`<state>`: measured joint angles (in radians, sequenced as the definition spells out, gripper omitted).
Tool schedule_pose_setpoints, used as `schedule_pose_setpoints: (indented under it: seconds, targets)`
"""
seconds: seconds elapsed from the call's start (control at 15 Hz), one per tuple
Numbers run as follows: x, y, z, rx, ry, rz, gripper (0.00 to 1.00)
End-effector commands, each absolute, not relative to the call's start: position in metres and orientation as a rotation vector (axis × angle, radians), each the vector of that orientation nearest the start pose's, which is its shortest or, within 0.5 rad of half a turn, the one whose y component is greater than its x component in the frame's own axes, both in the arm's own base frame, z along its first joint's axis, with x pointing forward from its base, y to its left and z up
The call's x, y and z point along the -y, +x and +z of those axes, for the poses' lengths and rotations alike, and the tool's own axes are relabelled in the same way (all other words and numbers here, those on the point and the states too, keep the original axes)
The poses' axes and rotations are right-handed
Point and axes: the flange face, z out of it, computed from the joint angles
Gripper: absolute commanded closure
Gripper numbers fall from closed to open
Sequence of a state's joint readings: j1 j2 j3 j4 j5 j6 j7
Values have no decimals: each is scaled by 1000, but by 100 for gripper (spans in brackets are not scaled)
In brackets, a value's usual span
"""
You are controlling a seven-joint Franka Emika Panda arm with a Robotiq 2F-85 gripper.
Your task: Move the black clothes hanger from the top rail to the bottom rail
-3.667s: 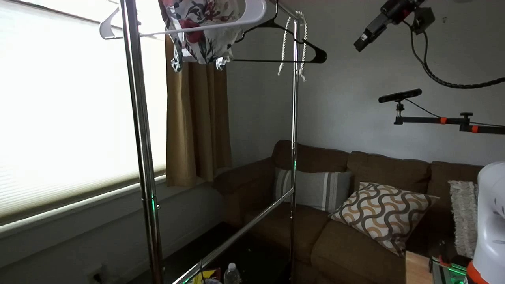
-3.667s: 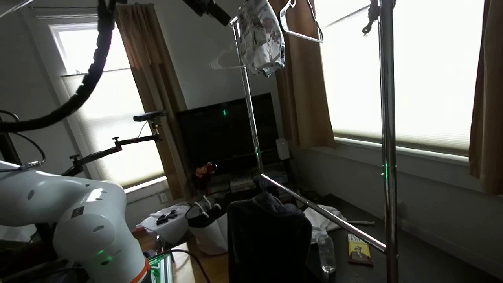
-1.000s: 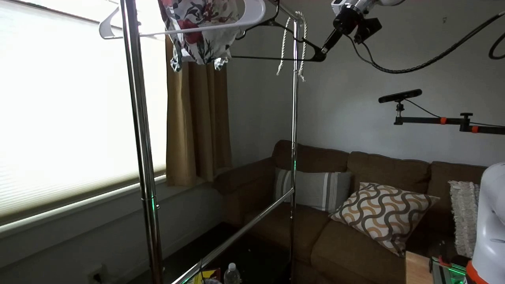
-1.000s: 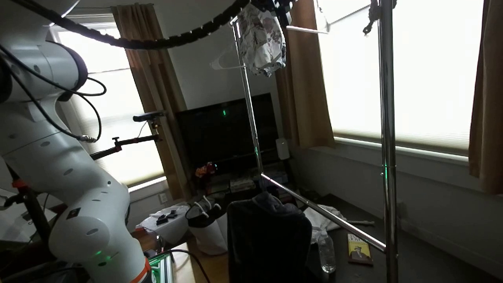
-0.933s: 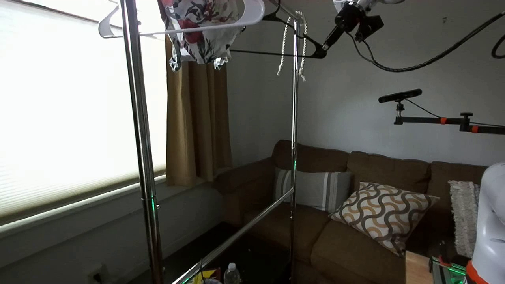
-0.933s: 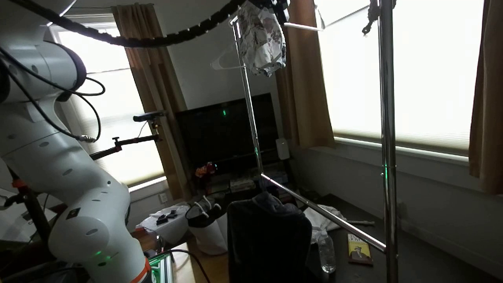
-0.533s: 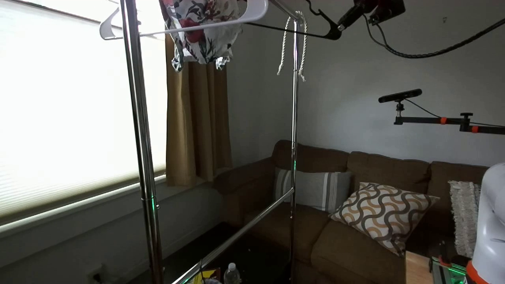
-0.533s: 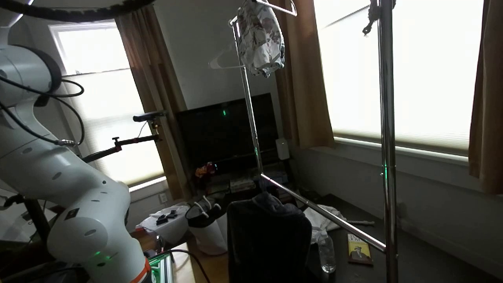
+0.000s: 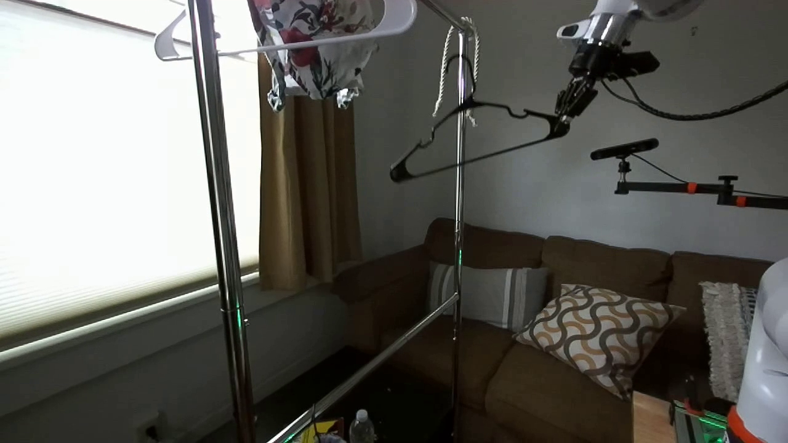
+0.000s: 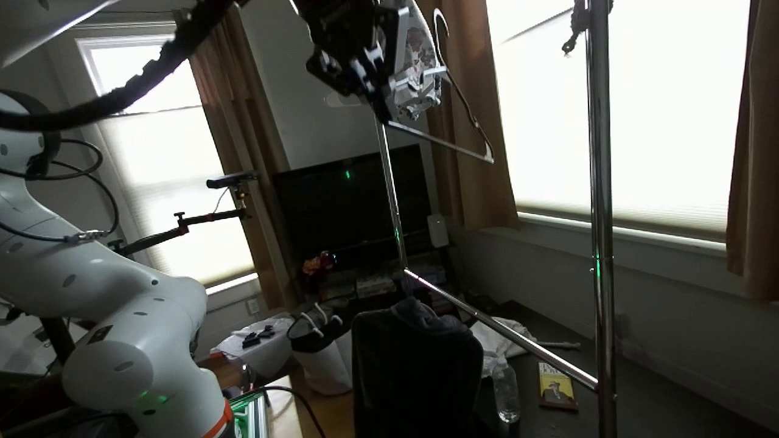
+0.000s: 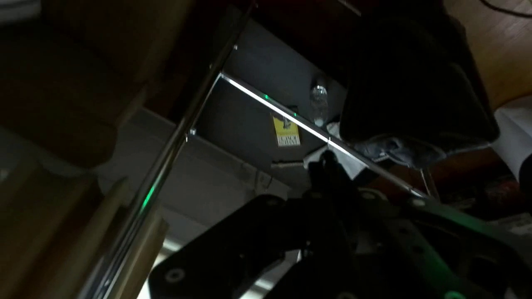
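In an exterior view, the gripper (image 9: 562,121) clamps the black clothes hanger (image 9: 470,104) by its three-o'clock corner. The bottom rail (image 9: 381,357) lies toward seven.

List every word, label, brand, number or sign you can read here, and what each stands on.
No text is legible in any view.
Yellow book on the floor: lettering on its pale band, too small and blurred to read.
Robot arm: a dark label-like patch, too small to tell whether it bears text.
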<state>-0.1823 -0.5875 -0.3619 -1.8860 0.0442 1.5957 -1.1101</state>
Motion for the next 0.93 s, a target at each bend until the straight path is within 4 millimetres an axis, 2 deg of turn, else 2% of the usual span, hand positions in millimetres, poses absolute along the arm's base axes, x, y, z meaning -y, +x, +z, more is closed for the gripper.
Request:
schedule_pose_setpoints:
  seconds: [0.0, 0.13, 0.33, 0.4, 0.47, 0.6, 0.67, 0.87]
  targets:
    - [248, 281, 645, 787, -3099, -306, 98]
    - [253, 280, 601, 688, -3140, -124, 98]
    - [253, 276, 553, 530, -3173, 147, 97]
    - [254, 272, 552, 460, -3175, 224, 98]
    - [257, 283, 560, 557, -3143, 118, 93]
    - [256, 281, 550, 502, -3155, 185, 93]
    - [254, 281, 551, 484, -3169, 240, 98]
    - [237, 302, 523, 453, -3135, 368, 98]
